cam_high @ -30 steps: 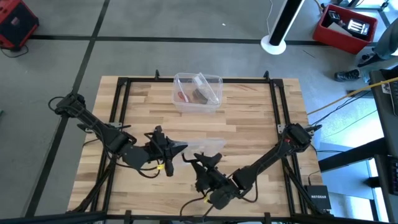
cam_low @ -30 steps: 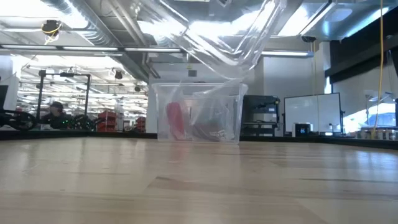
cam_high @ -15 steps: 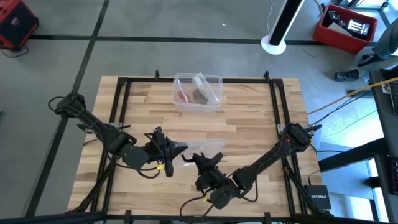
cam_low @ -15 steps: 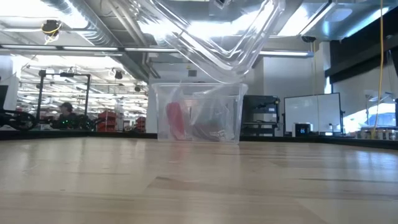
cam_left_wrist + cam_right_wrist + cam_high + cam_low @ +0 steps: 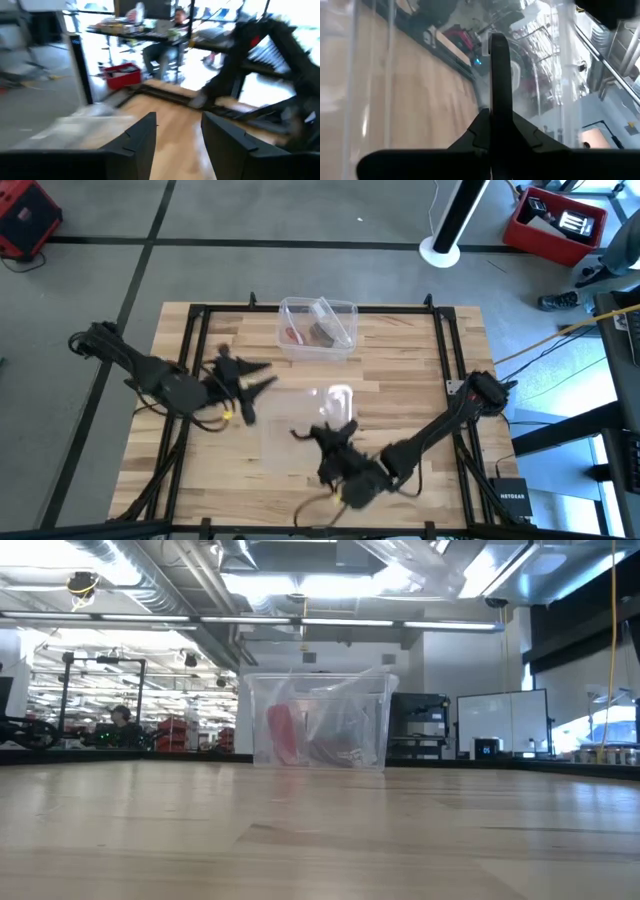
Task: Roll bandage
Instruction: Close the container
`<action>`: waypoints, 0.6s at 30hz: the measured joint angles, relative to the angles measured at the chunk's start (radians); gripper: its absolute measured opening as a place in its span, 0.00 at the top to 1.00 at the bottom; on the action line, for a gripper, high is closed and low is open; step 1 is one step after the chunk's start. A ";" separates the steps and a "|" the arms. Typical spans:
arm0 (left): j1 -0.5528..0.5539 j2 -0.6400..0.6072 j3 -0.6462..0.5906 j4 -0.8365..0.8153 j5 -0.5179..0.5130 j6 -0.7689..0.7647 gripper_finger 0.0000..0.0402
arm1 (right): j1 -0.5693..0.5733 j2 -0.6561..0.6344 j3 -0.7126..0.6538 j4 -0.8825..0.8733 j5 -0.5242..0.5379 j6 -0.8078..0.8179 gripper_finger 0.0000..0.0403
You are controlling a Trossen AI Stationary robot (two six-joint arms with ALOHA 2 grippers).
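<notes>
Fingers of my right gripper are pinched together on the clear lid, held over the near half of the bench. My left gripper hangs off to the left, spread and empty. The red bandage lies inside the clear box at the far edge. I'd park the lid well apart from the box before reaching in.

The red bandage stands upright in the clear box (left side), table's far edge.
</notes>
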 joint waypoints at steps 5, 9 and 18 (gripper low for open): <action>0.000 -0.162 -0.001 -0.305 -0.100 -0.054 0.62 | -0.114 -0.100 0.001 -0.193 -0.063 0.001 0.92; 0.001 -0.237 -0.002 -0.511 -0.106 -0.193 0.61 | -0.272 -0.190 0.001 -0.327 -0.243 0.004 0.92; 0.000 -0.239 -0.050 -0.604 -0.108 -0.289 0.61 | -0.718 -0.234 0.002 -0.408 -0.680 -0.092 0.92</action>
